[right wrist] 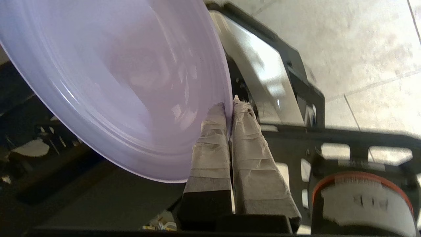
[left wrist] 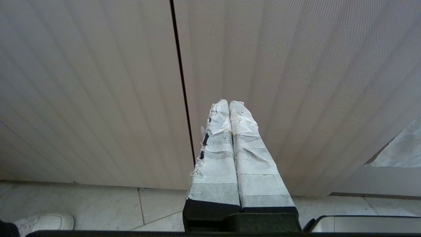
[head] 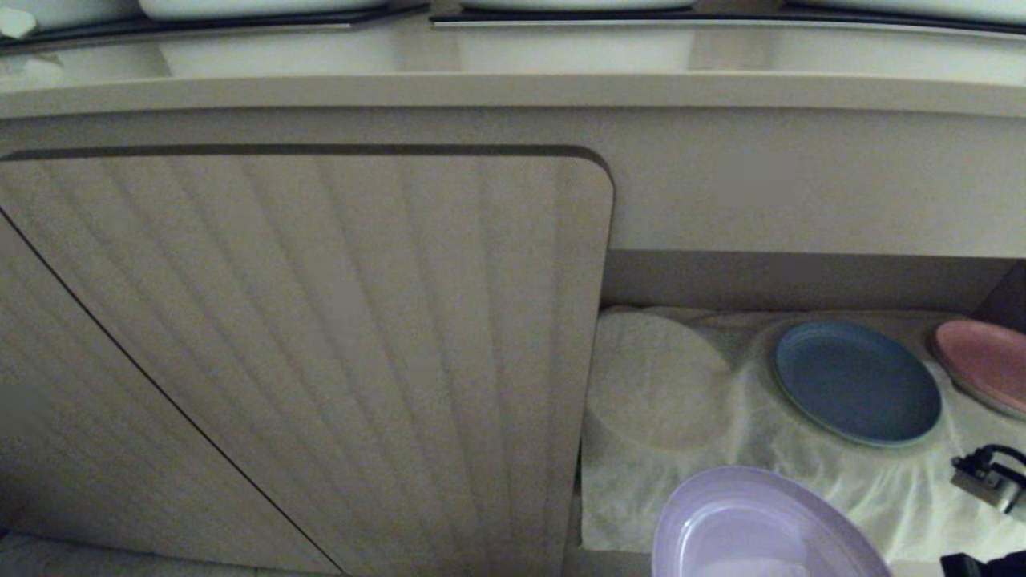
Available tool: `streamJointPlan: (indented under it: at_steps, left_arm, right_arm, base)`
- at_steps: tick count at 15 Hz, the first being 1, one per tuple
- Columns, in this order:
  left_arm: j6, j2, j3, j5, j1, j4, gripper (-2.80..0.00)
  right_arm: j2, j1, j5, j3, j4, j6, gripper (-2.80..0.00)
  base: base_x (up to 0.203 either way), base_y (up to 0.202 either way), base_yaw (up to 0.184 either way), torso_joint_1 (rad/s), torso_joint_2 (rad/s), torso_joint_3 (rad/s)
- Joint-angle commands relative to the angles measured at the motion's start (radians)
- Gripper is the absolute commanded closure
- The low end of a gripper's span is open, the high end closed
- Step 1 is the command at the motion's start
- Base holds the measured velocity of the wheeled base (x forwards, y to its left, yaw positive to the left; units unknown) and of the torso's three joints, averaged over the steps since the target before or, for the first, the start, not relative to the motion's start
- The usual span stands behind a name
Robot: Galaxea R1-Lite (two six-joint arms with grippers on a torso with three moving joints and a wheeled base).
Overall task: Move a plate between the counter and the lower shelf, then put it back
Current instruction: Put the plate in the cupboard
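Note:
The lavender plate (head: 761, 529) hangs tilted in the air in front of the lower shelf (head: 801, 465), at the bottom of the head view. My right gripper (right wrist: 229, 105) is shut on the rim of the plate (right wrist: 115, 82), one taped finger on each face. The gripper itself is outside the head view; only part of the right arm (head: 990, 481) shows at the right edge. The counter (head: 513, 88) runs across the top. My left gripper (left wrist: 229, 102) is shut with nothing in it, parked facing the ribbed cabinet door (left wrist: 296, 82).
On the shelf's white cloth lie a white round mat (head: 657, 377), a blue plate (head: 858, 385) and a pink plate (head: 986, 361). The ribbed door (head: 321, 344) closes off the shelf's left side. White dishes (head: 248, 6) stand on the counter. Tiled floor (left wrist: 98, 207) and my base (right wrist: 273, 82) lie below.

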Motion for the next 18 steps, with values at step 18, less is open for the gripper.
streamJointPlan:
  at_steps: [18]
  left_arm:
    - [-0.001,0.000,0.000,0.000,0.000,0.000,0.00]
  right_arm:
    - [0.263,-0.046,0.001,0.032,-0.346,0.029,0.00]
  base:
    - [0.000,0.000,0.000,0.000,0.00,0.000]
